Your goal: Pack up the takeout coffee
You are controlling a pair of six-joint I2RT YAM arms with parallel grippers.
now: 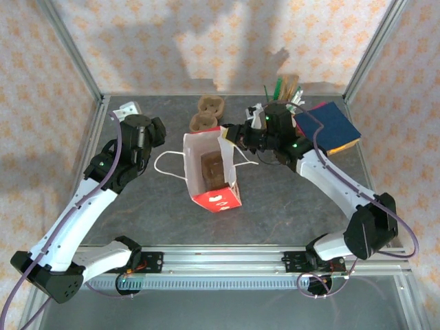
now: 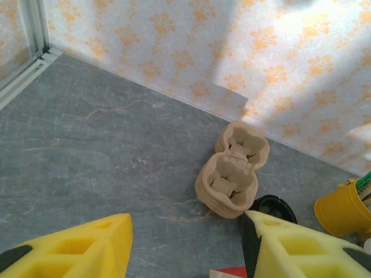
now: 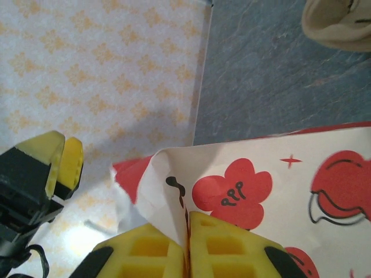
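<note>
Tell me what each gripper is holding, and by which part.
The right gripper pinches the red bag by its top rim; the left gripper is open, holding nothing.

Orange-patterned walls (image 1: 206, 41), grey stone tabletop (image 1: 289, 206)

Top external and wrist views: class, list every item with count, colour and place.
Red paper bag: one, white inside, table centre, open.
Brown item: one, inside the bag, unclear.
Brown pulp cup carrier: one, behind the bag.
Round black plastic lid: one, beside the carrier.
Yellow round cup holding sticks: one, back right.
Flat blue square: one, on red and yellow sheets, back right.
Left tool: yellow fingers, open, over the table.
Right tool: yellow fingers, shut on the bag's rim.
</note>
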